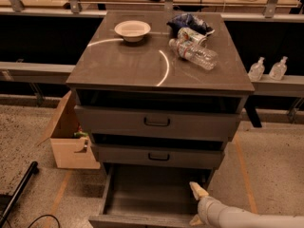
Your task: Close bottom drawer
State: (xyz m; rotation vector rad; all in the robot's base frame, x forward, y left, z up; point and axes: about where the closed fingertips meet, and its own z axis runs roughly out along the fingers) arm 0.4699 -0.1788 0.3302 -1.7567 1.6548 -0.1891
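Note:
The bottom drawer (147, 194) is pulled far out of the grey cabinet; its bare grey inside shows and its front panel sits at the lower edge of the view. My gripper (196, 204) reaches in from the lower right on a white arm. One cream fingertip (196, 190) sits over the drawer's right side and a second (195, 219) lies near the front panel, spread apart with nothing between them. The middle drawer (157, 156) and the top drawer (156, 122) above stand slightly out.
On the cabinet top (142, 65) are a white bowl (132, 30), a plastic bottle (197, 55), a can (190, 36) and a dark bag (187, 22). A cardboard box (71, 137) stands left of the cabinet. A black pole (16, 194) lies on the floor at left.

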